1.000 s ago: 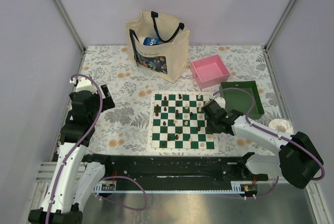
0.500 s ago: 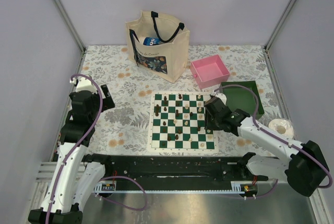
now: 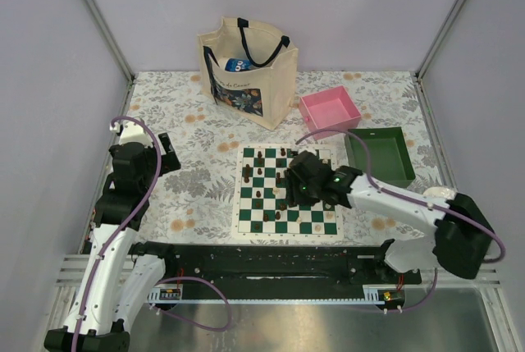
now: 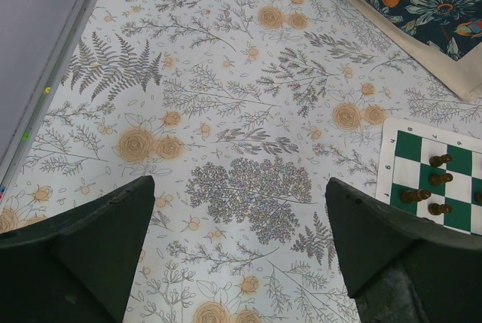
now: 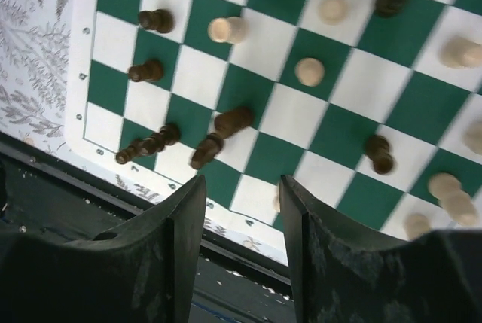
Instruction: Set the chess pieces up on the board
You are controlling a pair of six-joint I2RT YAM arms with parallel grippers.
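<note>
So the flowery table (image 3: 189, 184) takes up pretty much everything. The biggest thing on it is the cream tote bag (image 3: 246, 73) standing at about 11 o'clock from the board (image 3: 244, 204), just a small gap from it. The board lies flat mid-table, green and white checks. The green tray (image 3: 379, 153) sits at its 3 o'clock, just beside the far right corner, and the pink tray (image 3: 330, 112) is at about 1 o'clock, near but not touching.

The chess pieces are all over the board, mixed up and not in rows. The dark pieces (image 5: 226, 121) are mostly on the near left part, and a few look tipped on their sides. The pale pieces (image 5: 309, 71) are scattered toward the right.

What gets in the way: my right arm (image 3: 385, 200) comes in from 4 o'clock and covers the board's right edge in the top view.

My right hand (image 5: 241, 184) hangs over the middle of the board with its fingers a little apart and nothing between them. There's a pale bit right by one finger, and I can't tell if it touches.

My left hand (image 4: 239, 187) is at 9 o'clock from the board, over bare cloth, spread wide and holding nothing.
</note>
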